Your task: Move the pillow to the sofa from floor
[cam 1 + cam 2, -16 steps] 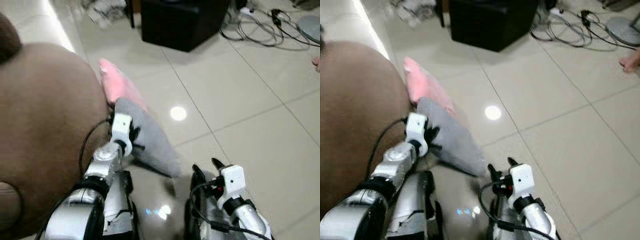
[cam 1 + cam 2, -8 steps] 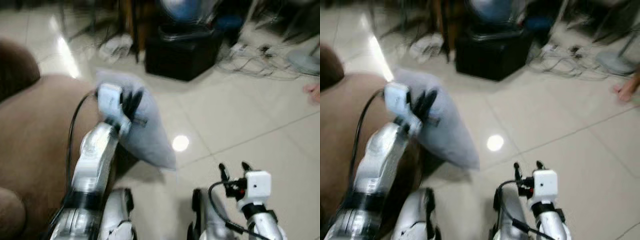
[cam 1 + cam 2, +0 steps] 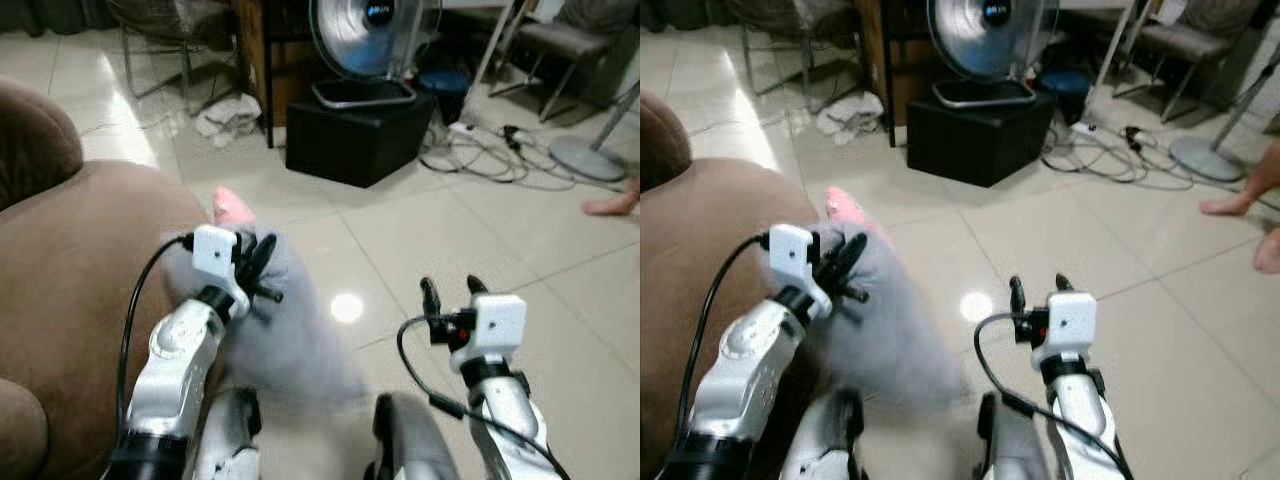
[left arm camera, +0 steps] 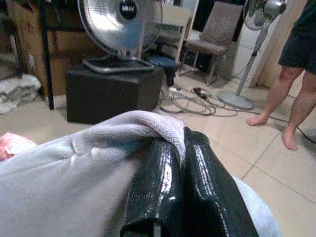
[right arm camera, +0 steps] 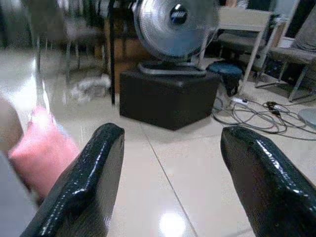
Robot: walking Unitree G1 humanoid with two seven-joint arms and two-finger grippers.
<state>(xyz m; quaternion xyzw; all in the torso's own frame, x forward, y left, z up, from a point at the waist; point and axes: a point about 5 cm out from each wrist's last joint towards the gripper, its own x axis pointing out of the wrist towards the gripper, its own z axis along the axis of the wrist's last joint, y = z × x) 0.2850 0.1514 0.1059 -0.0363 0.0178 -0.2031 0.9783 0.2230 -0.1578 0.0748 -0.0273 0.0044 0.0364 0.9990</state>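
**A:** Where is the grey pillow [image 3: 285,335]?

**B:** The left hand [image 3: 255,268] holds it up off the floor [image 3: 470,230]. It hangs just to the right of the brown sofa [image 3: 70,270]. It looks a bit blurry.

**A:** How does the left hand hold it?

**B:** Its two black fingers [image 4: 163,182] are pressed close together, and a fold of the grey cloth is pinched between them.

**A:** And the right hand [image 3: 448,292]?

**B:** It is up in the air on the right, over the floor. Its fingers [image 5: 86,182] are spread wide with nothing in them.

**A:** What is the pink thing?

**B:** A pink pillow [image 3: 232,206]. It sits on the floor just behind the grey one, next to the sofa.

**A:** What is far away?

**B:** A black box [image 3: 355,135] with a round silver fan [image 3: 372,40] on top. Wires [image 3: 490,160] lie on the floor to the right of it. A person's bare feet [image 3: 1240,205] are far right
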